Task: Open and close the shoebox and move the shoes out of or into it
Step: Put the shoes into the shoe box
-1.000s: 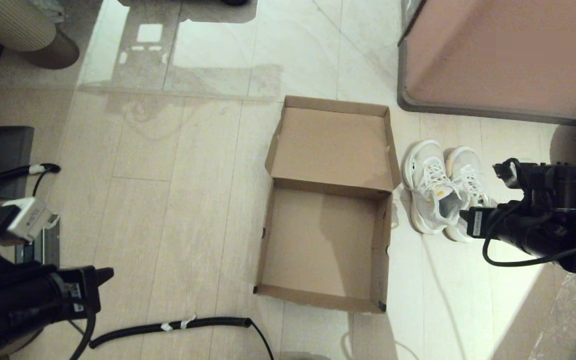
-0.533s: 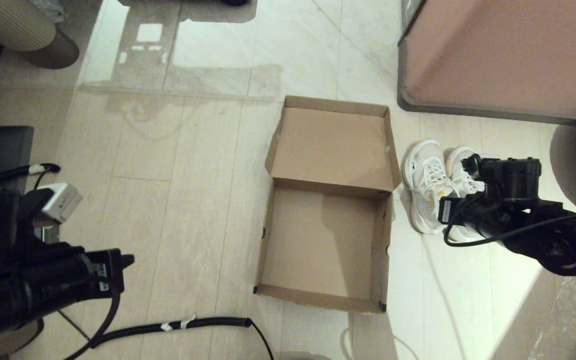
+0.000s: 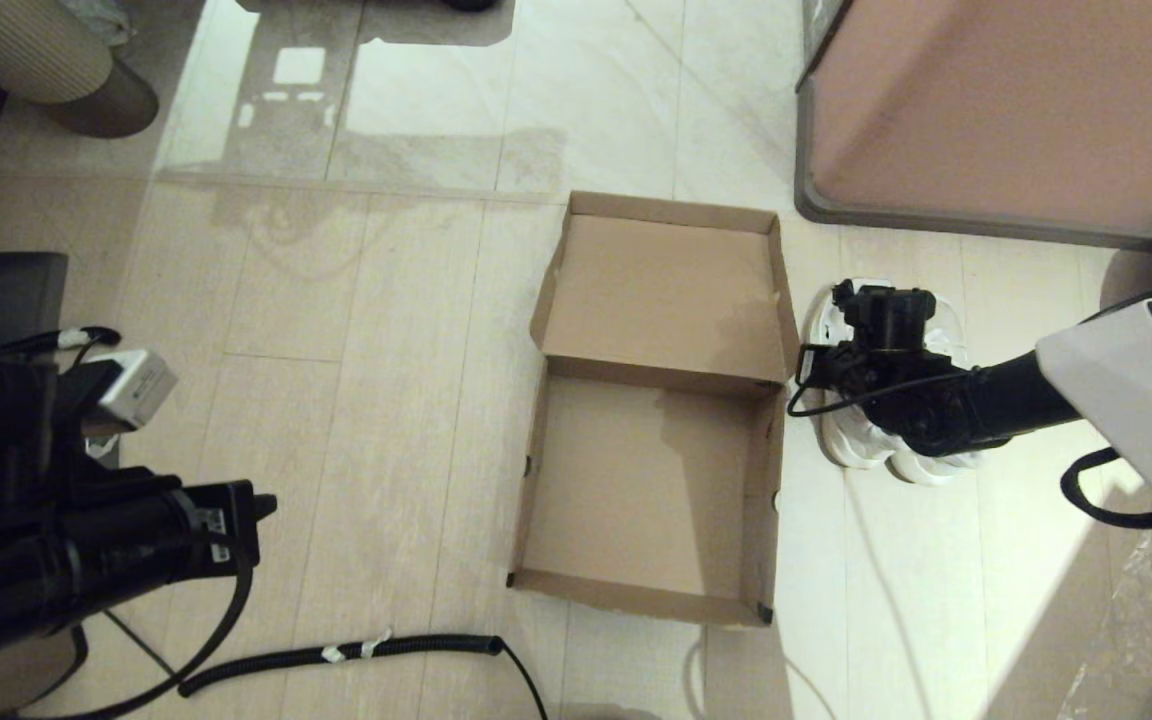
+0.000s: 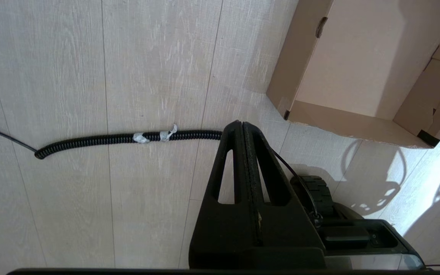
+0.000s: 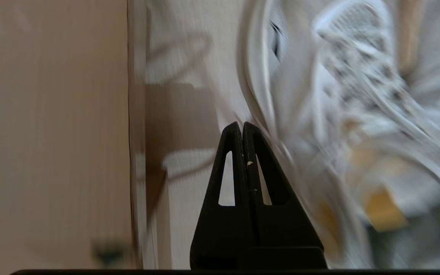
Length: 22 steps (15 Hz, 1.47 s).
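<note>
Right gripper (image 5: 243, 128), fingers pressed together w/ nothing between, hangs over the floor strip between the shoebox (image 3: 651, 490) and the shoes (image 3: 871, 445), just beside the nearer shoe. Shoes sit side by side on the floor at the box's right wall, long axes running away from the robot, toes at the far end, mostly hidden under the arm. Box lies open, lid folded flat away from the robot. Left gripper (image 4: 243, 128), also pressed together, is parked high at left near a black coiled cable (image 4: 128, 138).
</note>
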Tool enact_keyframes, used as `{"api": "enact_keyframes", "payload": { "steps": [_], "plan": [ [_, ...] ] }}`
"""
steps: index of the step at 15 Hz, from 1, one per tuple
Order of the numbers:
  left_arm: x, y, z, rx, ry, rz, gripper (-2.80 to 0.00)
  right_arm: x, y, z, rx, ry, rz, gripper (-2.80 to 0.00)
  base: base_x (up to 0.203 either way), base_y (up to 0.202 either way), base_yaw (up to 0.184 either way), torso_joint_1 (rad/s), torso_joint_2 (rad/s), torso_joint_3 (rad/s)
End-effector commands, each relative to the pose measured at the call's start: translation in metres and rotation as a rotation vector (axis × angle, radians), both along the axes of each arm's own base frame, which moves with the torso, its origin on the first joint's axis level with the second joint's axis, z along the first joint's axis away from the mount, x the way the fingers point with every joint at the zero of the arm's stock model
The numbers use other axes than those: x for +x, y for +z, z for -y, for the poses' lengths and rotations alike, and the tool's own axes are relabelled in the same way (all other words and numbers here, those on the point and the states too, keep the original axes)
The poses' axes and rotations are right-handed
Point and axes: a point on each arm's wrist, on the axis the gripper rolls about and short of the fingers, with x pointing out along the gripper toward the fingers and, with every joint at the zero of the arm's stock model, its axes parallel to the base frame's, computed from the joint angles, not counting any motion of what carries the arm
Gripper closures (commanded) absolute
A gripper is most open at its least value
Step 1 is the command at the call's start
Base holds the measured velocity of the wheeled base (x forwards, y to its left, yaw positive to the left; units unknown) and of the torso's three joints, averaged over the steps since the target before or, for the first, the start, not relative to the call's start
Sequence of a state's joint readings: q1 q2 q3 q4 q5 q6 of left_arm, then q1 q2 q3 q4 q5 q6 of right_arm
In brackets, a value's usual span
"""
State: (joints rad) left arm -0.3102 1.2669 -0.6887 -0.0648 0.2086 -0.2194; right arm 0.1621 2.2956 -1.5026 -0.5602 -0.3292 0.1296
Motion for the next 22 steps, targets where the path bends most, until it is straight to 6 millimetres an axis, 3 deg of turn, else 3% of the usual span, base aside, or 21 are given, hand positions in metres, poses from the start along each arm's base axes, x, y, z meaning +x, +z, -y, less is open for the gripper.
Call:
{"api": "enact_keyframes", "payload": {
  "steps": [1,4,6,12,18,22],
  "plan": [
    [-0.001,0.001,0.0,-0.003,0.002,0.007,0.0,0.04,-0.036,-0.006,-0.003,-0.01,-0.011,0.0,0.0,0.0,0.0,0.0,0.0,0.0],
    [0.0,0.002,0.0,-0.003,0.002,0.007,0.0,0.066,-0.049,-0.008,-0.01,-0.023,-0.034,0.0,0.0,0.0,0.0,0.0,0.0,0.0],
    [0.0,0.001,-0.001,-0.003,0.006,0.003,0.0,0.068,-0.065,-0.01,-0.02,-0.016,-0.092,0.0,0.0,0.0,0.0,0.0,0.0,0.0],
    [0.002,-0.003,0.001,-0.004,-0.001,-0.013,0.0,0.059,-0.043,-0.04,-0.008,0.031,-0.051,0.0,0.0,0.0,0.0,0.0,0.0,0.0],
    [0.003,-0.003,0.001,-0.009,0.0,-0.013,0.0,0.048,-0.016,-0.029,-0.009,0.007,-0.043,0.0,0.0,0.0,0.0,0.0,0.0,0.0],
    [-0.001,-0.001,-0.001,-0.012,0.002,-0.003,0.0,0.035,-0.016,-0.011,-0.017,-0.026,-0.094,0.0,0.0,0.0,0.0,0.0,0.0,0.0]
  ]
}}
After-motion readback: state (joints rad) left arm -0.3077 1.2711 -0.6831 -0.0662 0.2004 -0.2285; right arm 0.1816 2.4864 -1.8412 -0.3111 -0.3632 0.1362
